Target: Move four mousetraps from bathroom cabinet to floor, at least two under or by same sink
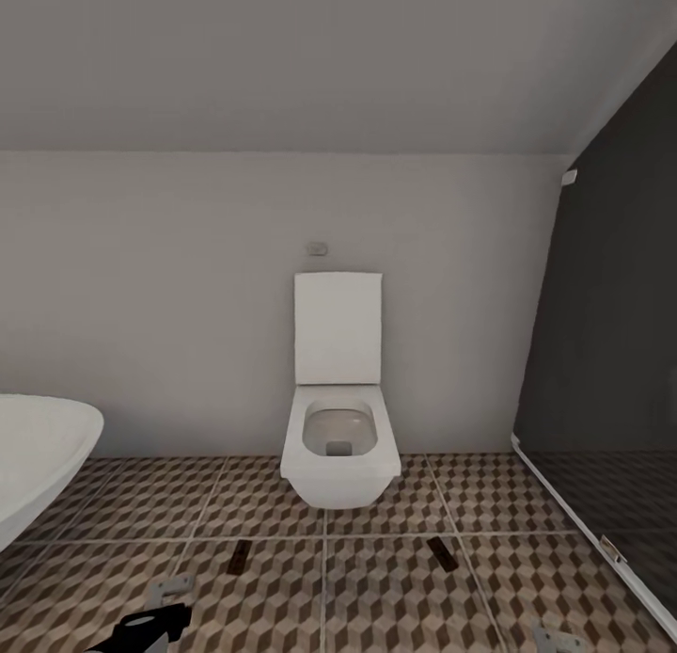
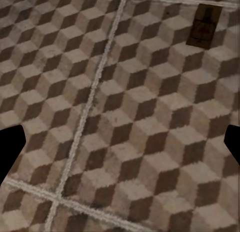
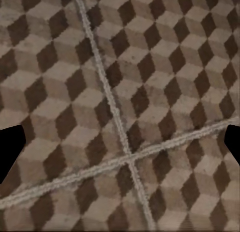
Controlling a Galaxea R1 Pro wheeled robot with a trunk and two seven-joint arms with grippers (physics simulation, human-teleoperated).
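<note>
Two mousetraps lie flat on the bathroom floor [image 1: 376, 587] in front of the toilet, one [image 1: 239, 557] to its left and one [image 1: 442, 553] to its right. The left wrist view catches a mousetrap [image 2: 204, 25] on the tiles, well away from my left gripper [image 2: 120, 147], which is open and empty. My left gripper [image 1: 167, 604] pokes in at the head view's lower edge, near the left mousetrap. Over bare tiles, my right gripper [image 3: 120, 144] is open too, and it shows low at the right [image 1: 557, 640]. The cabinet is out of view.
A white toilet [image 1: 338, 418] with its lid raised stands against the pale back wall. A rounded white sink [image 1: 38, 455] juts in at the left. A dark glass panel [image 1: 611, 371] with a low floor rail closes off the right side.
</note>
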